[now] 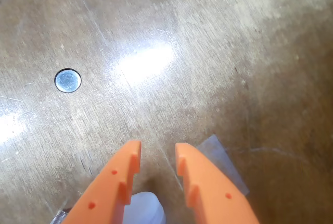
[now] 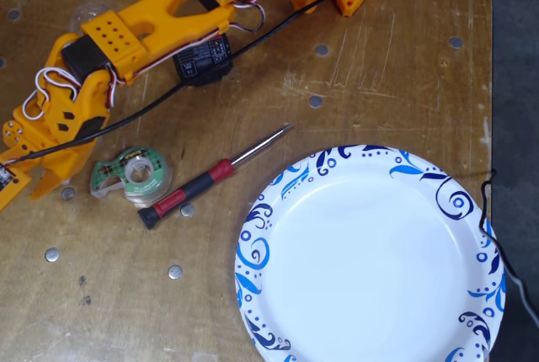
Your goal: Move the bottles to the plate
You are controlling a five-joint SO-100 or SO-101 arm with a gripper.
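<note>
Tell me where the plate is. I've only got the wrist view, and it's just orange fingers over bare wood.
Observer: In the fixed view the plate sits at the lower right of the table.
Operator: Anything on it?
Observer: No, it is empty, and no bottle is on it.
Operator: What lies between the arm and it?
Observer: A screwdriver, with a green tape dispenser to its left, beside the arm.

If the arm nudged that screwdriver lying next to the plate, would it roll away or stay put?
It would probably roll: the screwdriver has a round black-and-red handle and thin metal shaft, lying flat on smooth wood. It looks stiff and light. Pushed at one end, it might pivot toward the plate or the tape dispenser.
</note>
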